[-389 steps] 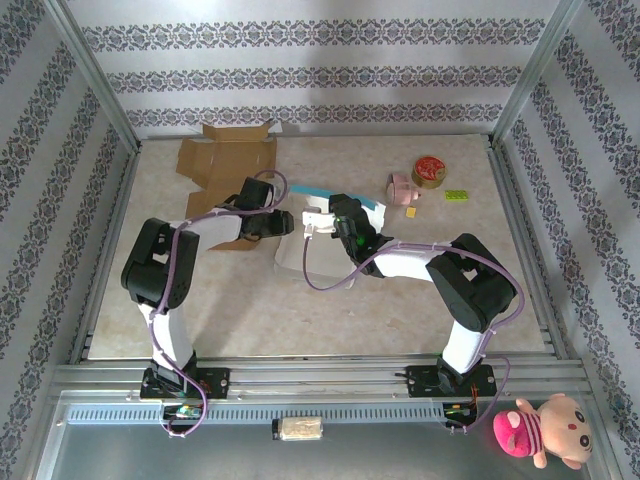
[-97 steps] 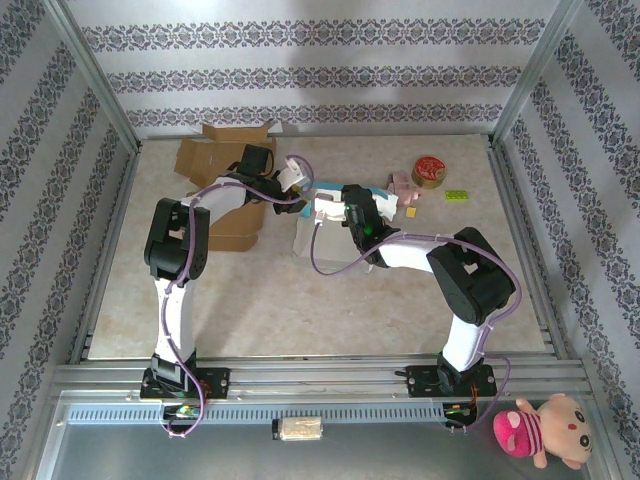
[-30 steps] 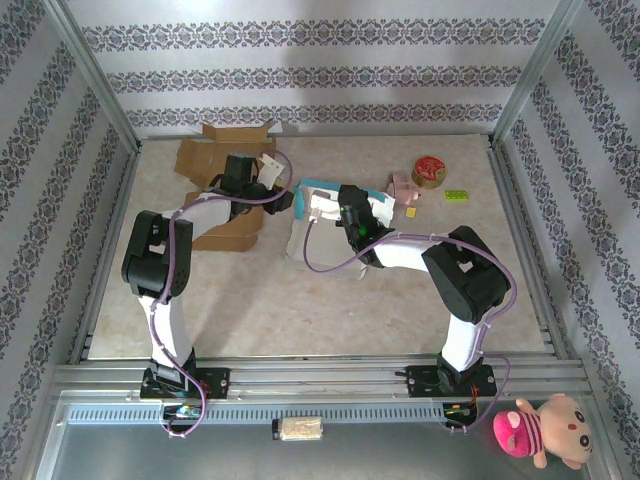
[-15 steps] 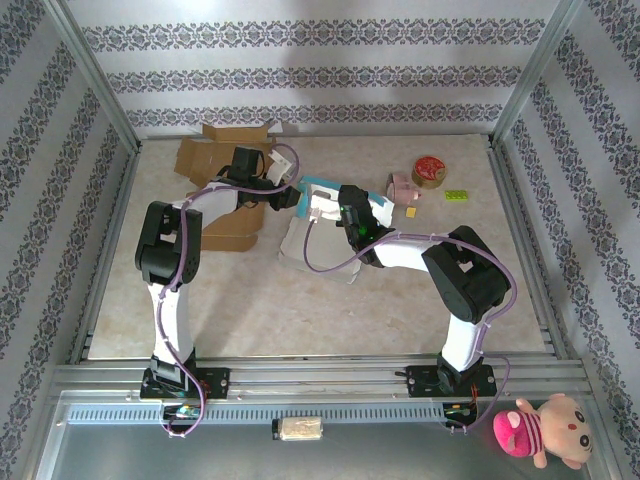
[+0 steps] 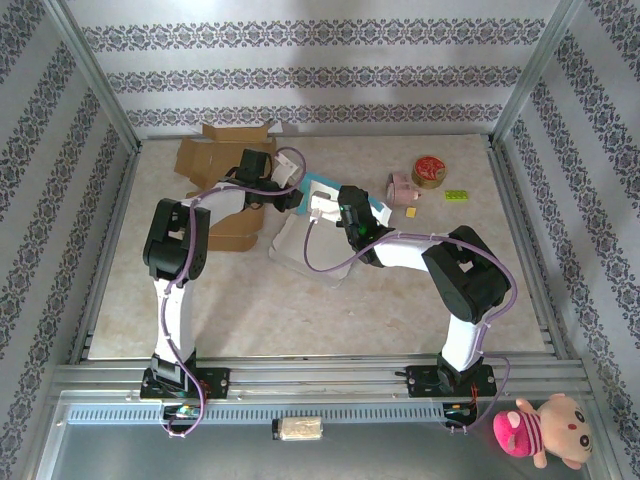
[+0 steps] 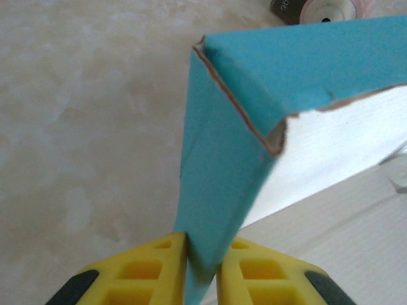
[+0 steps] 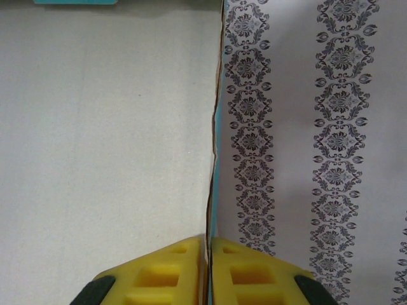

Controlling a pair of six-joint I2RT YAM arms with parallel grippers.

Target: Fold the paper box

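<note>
Left gripper (image 6: pixel 202 255), swung in from brown cardboard box (image 5: pixel 228 158), now pinches teal corner flap of paper box (image 5: pixel 300 250), lying mid-table between arms. Right gripper (image 7: pixel 208 254) clamps white panel edge, jaws tight on it. Step in hand, by appearance: raising side wall. Next move likely calls for folding flap inward along crease, right arm bracing.

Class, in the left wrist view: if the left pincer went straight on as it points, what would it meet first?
The paper box: the left pincer is shut on its teal flap, and the folded teal corner rises straight ahead. Bare table probably lies beyond, though depth is unclear.
</note>
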